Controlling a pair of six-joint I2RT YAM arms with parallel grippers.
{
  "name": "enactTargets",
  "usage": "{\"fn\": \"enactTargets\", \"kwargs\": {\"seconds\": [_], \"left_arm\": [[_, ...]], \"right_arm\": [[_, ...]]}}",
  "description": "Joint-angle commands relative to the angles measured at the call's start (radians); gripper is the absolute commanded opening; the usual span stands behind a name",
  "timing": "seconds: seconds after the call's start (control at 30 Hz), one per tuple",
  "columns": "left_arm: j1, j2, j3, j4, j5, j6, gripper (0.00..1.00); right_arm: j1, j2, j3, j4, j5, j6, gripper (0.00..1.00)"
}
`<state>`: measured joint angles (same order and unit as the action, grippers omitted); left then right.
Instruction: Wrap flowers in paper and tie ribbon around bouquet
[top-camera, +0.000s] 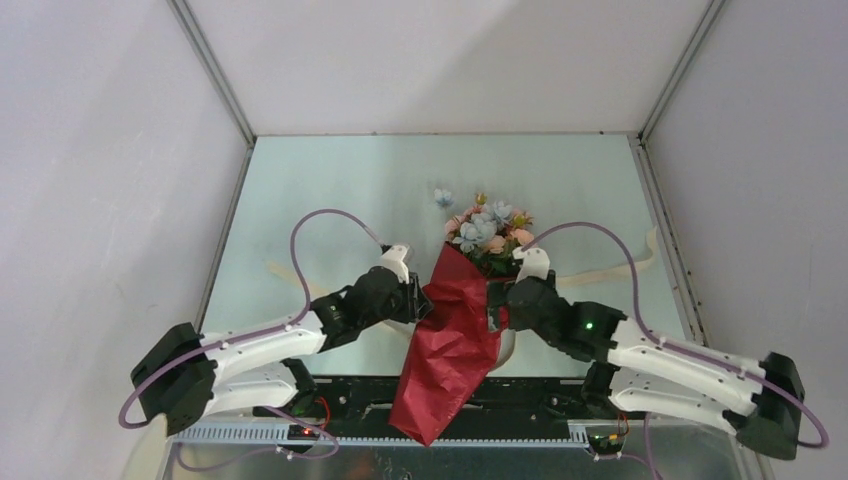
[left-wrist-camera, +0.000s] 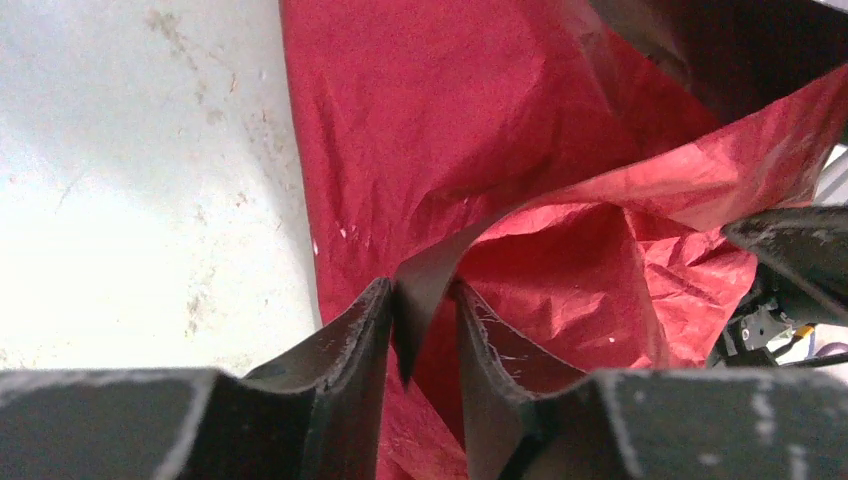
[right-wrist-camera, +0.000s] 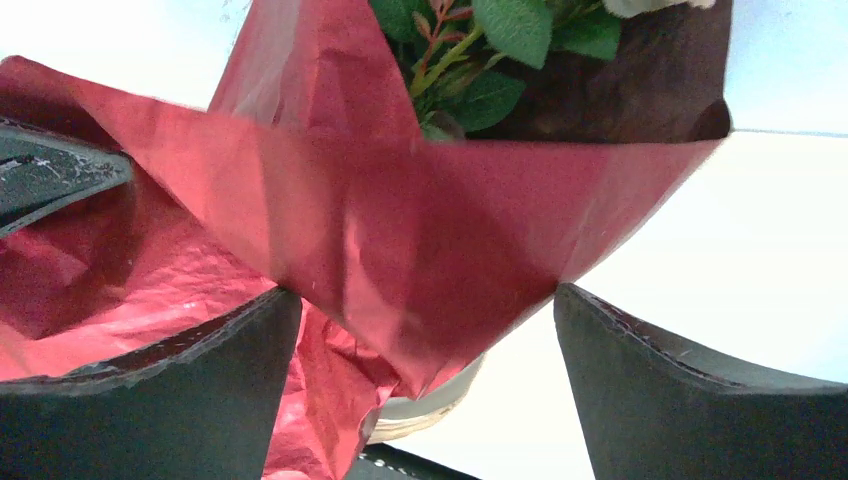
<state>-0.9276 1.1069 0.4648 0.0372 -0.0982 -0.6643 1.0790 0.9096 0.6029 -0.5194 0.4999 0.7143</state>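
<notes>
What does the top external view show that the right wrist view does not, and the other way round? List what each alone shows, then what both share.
Top external only: the left arm and right arm whole, the flowers' pink and blue heads, the cream ribbon trailing across the table, and the paper's full length.
Right wrist only: green leaves up close, the paper's dark inner face, and the right hand's fingers spread wide beside a folded flap.
Both: the red paper, the flowers, the right hand.
</notes>
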Motion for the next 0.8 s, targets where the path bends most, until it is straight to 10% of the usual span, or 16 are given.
{"fn": "enactTargets", "kwargs": {"seconds": [0.0,0.5,0.63,0.77], "left_arm": [[-0.008,-0.001,0.061,-0.047,0.045,0.07,0.37],[-0.009,0.174,0.102,0.008,0.09,0.082,0.49],[-0.008,0.255,0.118,0.018,0.118,0.076,0.44],[-0.006,0.32,0.12,0.031,0.079,0.068,0.35]], "right_arm": [[-0.106,-0.123,-0.001,-0.067,-0.217,-0.133,0.99],[-0.219,-0.059,-0.085,-0.073,-0.258,-0.044,0.96],[-0.295,0.094,-0.169,0.227,-0.368,0.021,0.74],[-0.384,0.239,-0.211,0.5,-0.379,-0.016,0.32]]}}
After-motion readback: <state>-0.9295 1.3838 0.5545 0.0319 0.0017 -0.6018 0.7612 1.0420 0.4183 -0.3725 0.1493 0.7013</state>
